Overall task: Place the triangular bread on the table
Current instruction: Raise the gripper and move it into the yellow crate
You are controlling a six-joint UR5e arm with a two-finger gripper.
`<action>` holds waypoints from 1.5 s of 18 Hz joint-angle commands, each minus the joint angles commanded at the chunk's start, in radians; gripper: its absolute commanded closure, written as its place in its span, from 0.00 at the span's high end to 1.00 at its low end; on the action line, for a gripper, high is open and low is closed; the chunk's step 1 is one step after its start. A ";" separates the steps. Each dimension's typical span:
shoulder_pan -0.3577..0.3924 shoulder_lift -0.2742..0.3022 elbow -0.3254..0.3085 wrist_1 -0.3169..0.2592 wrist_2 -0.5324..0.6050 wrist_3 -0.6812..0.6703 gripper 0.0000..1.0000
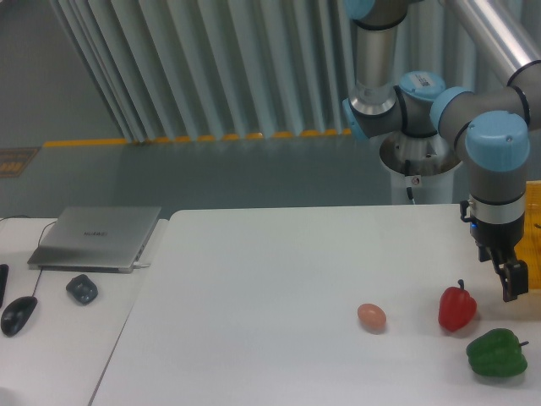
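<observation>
White table point(254, 288) bears egg point(371, 317) and two peppers; bread unseen.

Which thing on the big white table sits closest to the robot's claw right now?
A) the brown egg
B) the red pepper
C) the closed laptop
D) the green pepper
B: the red pepper lies just left of and below the gripper, nearer than anything else.

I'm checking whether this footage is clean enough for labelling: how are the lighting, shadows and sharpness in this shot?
Fixed camera view: light is soft and even, with a cool bluish cast; the table shows no harsh glare; the egg, red pepper and green pepper cast only faint shadows; the picture is slightly soft overall; the gripper is dark, its jaws hard to read.
</observation>
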 joint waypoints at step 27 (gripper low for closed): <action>0.178 0.069 -0.133 0.011 0.000 0.213 1.00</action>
